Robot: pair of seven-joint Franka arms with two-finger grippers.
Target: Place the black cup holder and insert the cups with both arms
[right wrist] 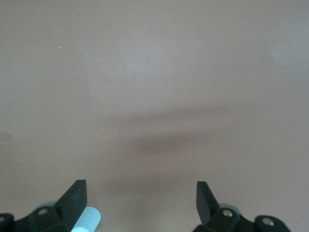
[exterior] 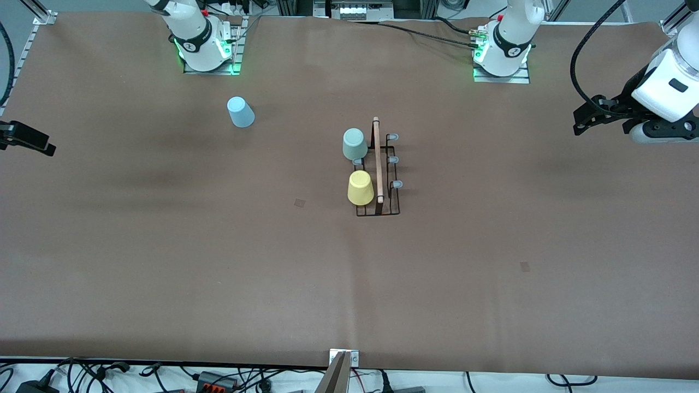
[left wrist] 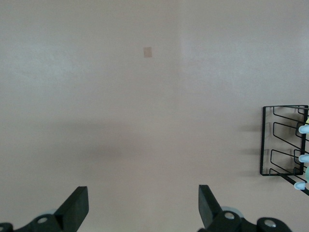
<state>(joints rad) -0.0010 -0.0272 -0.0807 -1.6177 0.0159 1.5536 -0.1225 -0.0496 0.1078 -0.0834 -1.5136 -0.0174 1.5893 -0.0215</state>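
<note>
The black cup holder (exterior: 392,204) stands mid-table, its wooden rod handle (exterior: 377,161) on top. The sage green cup (exterior: 355,143) and the yellow cup (exterior: 360,187) sit upside down on prongs on its side toward the right arm's end. The light blue cup (exterior: 240,112) stands upside down on the table near the right arm's base. My left gripper (exterior: 580,121) is open and empty, over the left arm's end of the table; its view (left wrist: 143,208) shows the holder's edge (left wrist: 285,145). My right gripper (exterior: 33,141) is open and empty over the right arm's end (right wrist: 140,203), with the blue cup (right wrist: 87,220) just by one finger.
The three grey-tipped prongs (exterior: 394,160) on the holder's side toward the left arm's end are bare, as is one (exterior: 357,161) between the green and yellow cups. Small tape marks (exterior: 300,202) (exterior: 525,266) lie on the brown table cover. Cables run along the table's near edge.
</note>
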